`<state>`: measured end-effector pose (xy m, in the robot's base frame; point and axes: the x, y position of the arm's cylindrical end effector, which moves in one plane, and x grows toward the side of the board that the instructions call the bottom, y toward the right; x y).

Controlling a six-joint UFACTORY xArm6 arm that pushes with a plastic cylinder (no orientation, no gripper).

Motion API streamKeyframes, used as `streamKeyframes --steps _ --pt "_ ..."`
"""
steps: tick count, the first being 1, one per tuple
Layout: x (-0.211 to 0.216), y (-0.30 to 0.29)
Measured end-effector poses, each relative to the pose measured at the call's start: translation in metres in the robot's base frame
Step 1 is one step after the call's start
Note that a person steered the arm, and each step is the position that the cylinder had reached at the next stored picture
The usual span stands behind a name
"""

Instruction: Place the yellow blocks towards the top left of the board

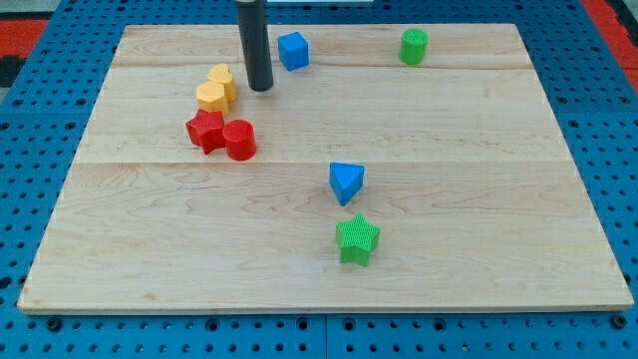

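Observation:
Two yellow blocks sit touching each other at the board's upper left: a yellow heart-like block (221, 78) and a yellow hexagon-like block (212, 97) just below it. My tip (261, 87) stands just to the right of them, a small gap away from the upper yellow block. The rod rises out of the view's top.
A red star (205, 131) and a red cylinder (239, 140) touch each other just below the yellow blocks. A blue cube (293, 50) is right of my rod. A green cylinder (414, 46) is at top right. A blue triangle (346, 182) and a green star (357, 239) lie lower centre.

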<state>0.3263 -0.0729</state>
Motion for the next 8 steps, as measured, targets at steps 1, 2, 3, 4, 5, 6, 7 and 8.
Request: streamKeyframes --steps 1,2,3,4,5,6,7,8 --pt "0.042 -0.009" --pt "0.036 -0.073" --pt "-0.001 -0.102" --pt "0.024 -0.101" --pt "0.048 -0.058" --pt "0.018 0.003" --pt "-0.024 -0.046" --pt "-0.031 -0.104"
